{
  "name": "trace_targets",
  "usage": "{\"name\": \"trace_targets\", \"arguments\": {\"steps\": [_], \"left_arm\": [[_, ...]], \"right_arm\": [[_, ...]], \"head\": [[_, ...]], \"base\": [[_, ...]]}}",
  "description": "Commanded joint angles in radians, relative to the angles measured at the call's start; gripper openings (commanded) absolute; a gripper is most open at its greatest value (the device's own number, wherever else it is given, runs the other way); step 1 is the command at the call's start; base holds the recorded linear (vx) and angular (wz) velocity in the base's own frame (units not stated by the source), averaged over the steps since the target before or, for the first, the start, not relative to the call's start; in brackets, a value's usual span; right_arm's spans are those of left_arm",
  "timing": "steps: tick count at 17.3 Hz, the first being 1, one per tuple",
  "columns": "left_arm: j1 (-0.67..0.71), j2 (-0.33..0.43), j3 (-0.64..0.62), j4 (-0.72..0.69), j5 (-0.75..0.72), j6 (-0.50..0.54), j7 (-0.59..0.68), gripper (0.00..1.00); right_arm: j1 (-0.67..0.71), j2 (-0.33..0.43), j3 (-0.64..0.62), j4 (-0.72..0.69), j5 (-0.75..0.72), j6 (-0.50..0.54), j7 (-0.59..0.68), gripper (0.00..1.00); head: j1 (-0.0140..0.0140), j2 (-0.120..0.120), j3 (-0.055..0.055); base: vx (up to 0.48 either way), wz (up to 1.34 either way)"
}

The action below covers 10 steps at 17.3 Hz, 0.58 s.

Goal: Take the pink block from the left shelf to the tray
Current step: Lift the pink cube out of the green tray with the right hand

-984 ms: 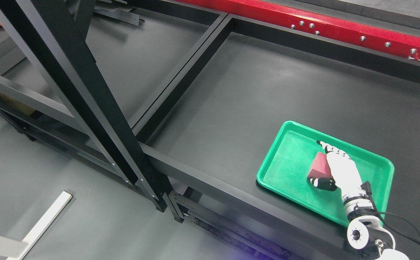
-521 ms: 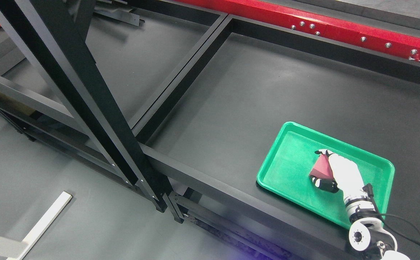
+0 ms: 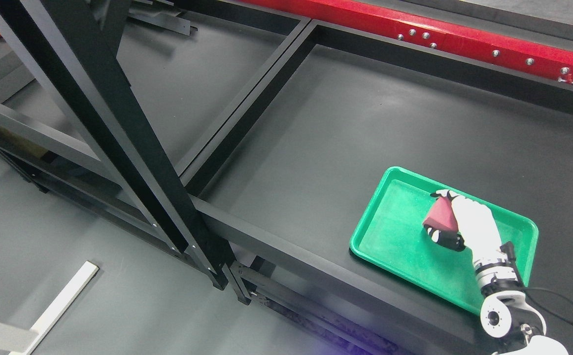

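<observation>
The pink block (image 3: 441,217) was held in the right hand (image 3: 466,228) above the green tray (image 3: 389,236), which lay near the front right corner of the black shelf surface (image 3: 365,123). The fingers were seen clamped on the block: a thumb tip (image 3: 446,240) pressed against its lower end and fingertips (image 3: 444,194) hooked over its upper end. The block was tilted, and whether it touched the tray floor could not be told from this view; it appeared to be slightly raised. It lay directly on the left side of the palm, over the middle of the tray and well inside the rim on every side. Its long axis ran roughly along the hand, from thumb to fingertips, toward the far edge of the tray. The left hand was not seen. The transport was judged to be just beginning, with the block only just grasped and being lifted, and the straight drop beneath the block was judged to land within the tray. The empty left bay (image 3: 178,84) of the frame lay well apart.
</observation>
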Motion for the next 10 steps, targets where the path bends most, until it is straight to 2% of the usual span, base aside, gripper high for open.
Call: {"name": "trace_targets", "arguments": {"steps": [1,5,10], "left_arm": [[0.009,0.017,0.000,0.000,-0.002,-0.001,0.001,1.00],[0.009,0.017,0.000,0.000,-0.002,-0.001,0.001,1.00],[0.009,0.017,0.000,0.000,-0.002,-0.001,0.001,1.00]], "right_arm": [[0.009,-0.002,-0.069,-0.009,-0.060,-0.028,-0.307,0.00],[0.032,0.005,-0.129,-0.092,-0.121,-0.048,-0.388,0.00],[0.067,0.008,-0.138,-0.160,-0.134,-0.059,-0.462,0.00]], "head": [[0.0000,0.000,0.000],[0.0000,0.000,0.000],[0.0000,0.000,0.000]], "base": [[0.000,0.00],[0.000,0.00],[0.000,0.00]]}}
